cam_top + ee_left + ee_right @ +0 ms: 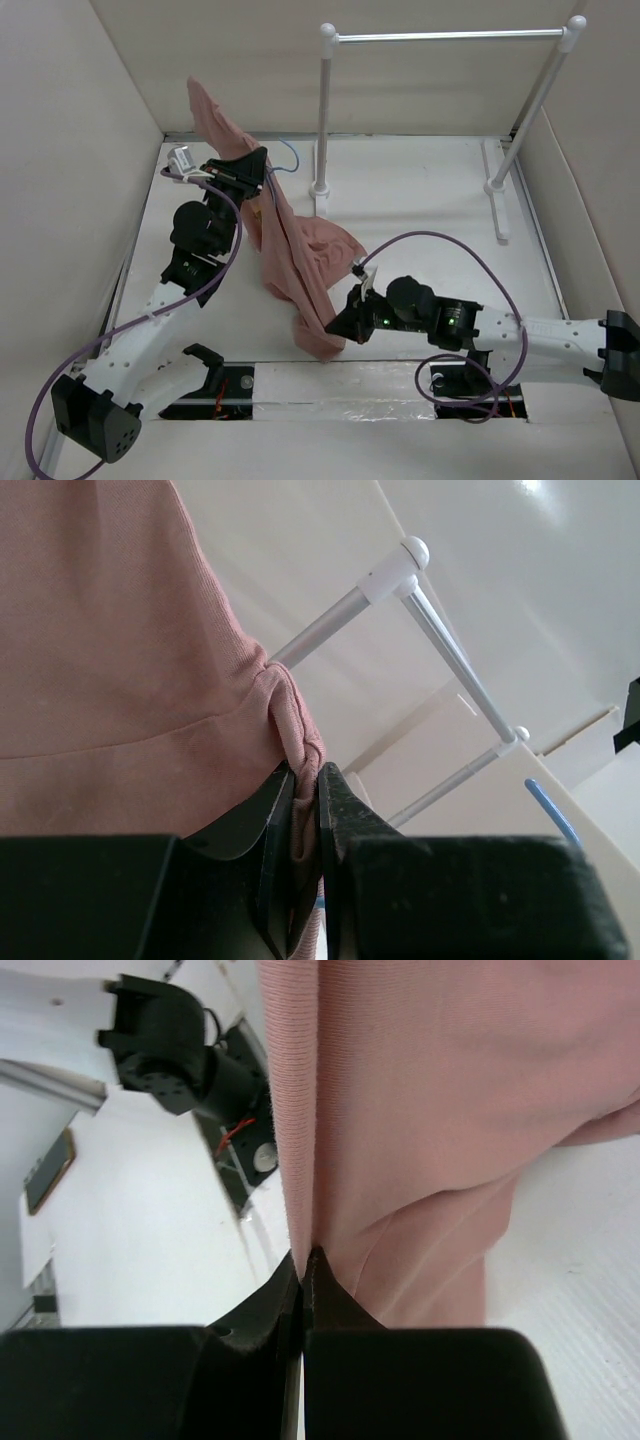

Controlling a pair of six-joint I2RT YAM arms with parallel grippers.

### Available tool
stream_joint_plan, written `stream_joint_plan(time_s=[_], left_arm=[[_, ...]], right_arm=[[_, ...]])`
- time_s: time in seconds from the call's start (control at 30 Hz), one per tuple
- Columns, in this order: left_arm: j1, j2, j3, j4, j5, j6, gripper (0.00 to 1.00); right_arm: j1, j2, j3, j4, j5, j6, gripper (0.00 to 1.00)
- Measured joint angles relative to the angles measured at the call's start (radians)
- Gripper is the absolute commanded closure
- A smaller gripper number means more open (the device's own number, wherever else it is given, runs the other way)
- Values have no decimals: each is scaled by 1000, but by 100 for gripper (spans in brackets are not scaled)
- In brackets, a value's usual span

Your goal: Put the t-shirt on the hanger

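The dusty-pink t-shirt (295, 250) hangs in a long twisted drape between both grippers, one part flung up against the back wall. My left gripper (260, 162) is raised at the back left, shut on a bunched fold of the t-shirt (120, 660). A short curve of the pale-blue hanger (291, 155) pokes out just right of it, and the left wrist view shows another piece of the hanger (552, 808); the rest is hidden by cloth. My right gripper (337, 324), low near the front, is shut on the shirt's lower edge (430, 1090).
A rack with white posts and a metal rail (450, 37) stands at the back right, its feet (497, 200) on the table. Cardboard walls (60, 200) close in the left, back and right sides. The arm bases sit along the front edge.
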Motion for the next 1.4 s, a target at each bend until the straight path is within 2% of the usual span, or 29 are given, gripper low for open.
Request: stream_joint_plan(time_s=[0.2, 0.33, 0.53, 0.73, 0.83, 0.93, 1.03, 1.13, 1.27, 1.3, 1.4], left_arm=[[12, -8, -26, 68, 54, -49, 100], [13, -67, -179, 169, 98, -145, 100], [-9, -119, -351, 122, 157, -226, 100], [-11, -250, -393, 4, 183, -229, 100], [-11, -292, -420, 1, 182, -225, 100], [-9, -297, -457, -1, 181, -224, 100], [-6, -272, -482, 7, 190, -232, 100], [-6, -250, -509, 15, 212, -245, 100], [-6, -247, -536, 29, 253, -267, 100], [-6, -247, -541, 36, 266, -273, 100], [-6, -247, -555, 56, 299, -294, 100]], right_arm=[[15, -109, 103, -176, 9, -8, 100], [13, -95, 163, -191, 26, -23, 100], [11, 116, 265, -121, 34, -45, 100], [10, 317, 285, -110, -34, -53, 100], [16, 283, 298, -161, -28, -63, 100], [34, 173, 343, -212, -6, -80, 100], [46, 43, 367, -185, 9, -87, 86], [46, -8, 352, -139, 21, -75, 69], [46, 135, 330, -131, 3, -64, 52], [46, 187, 319, -143, -5, -63, 43], [46, 277, 297, -243, -6, -67, 32]])
